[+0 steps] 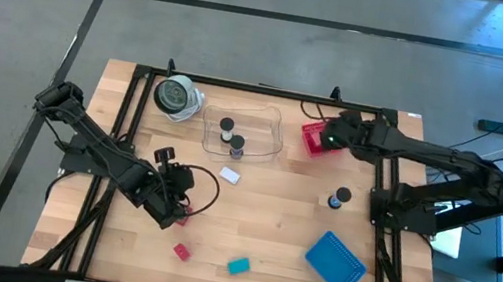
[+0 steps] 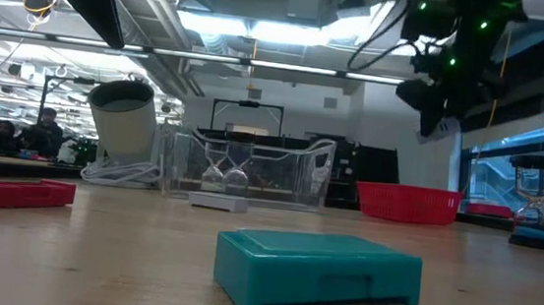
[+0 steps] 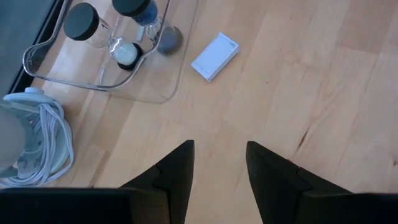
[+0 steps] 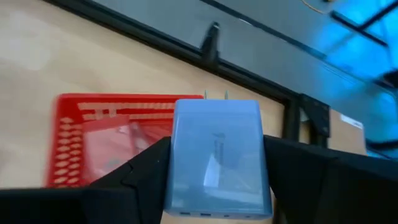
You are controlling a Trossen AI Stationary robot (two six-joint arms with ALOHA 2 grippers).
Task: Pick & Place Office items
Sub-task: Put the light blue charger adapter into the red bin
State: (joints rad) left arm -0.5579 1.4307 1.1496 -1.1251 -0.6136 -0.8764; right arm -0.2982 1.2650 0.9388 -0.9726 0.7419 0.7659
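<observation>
My right gripper [image 4: 217, 163] is shut on a pale-blue block [image 4: 216, 134] with two metal prongs, above the red mesh basket [image 4: 93, 137] at the table's far side [image 1: 313, 137]. My left gripper [image 3: 221, 148] hangs open over bare wood near the left middle [image 1: 176, 208]. A white block [image 3: 214, 56] lies flat beyond it. A red block [image 1: 181, 250] and a teal block [image 1: 239, 266] lie near the near edge. Two black-capped cylinders [image 1: 231, 134] stand in a clear tray [image 1: 269, 124]. A third [image 1: 339, 197] stands on the table. My right gripper pinches the pale-blue block between its two fingers [image 4: 149, 165], one on each side face [image 4: 181, 155]. The block is lifted clear above the basket, its pronged end pointing away from the wrist.
A round black-and-silver object with a white cord [image 1: 175, 97] sits at the far left. A larger blue box [image 1: 334, 263] lies at the near right. A black frame [image 1: 260, 90] borders the table. Open wood lies between the tray and the near blocks.
</observation>
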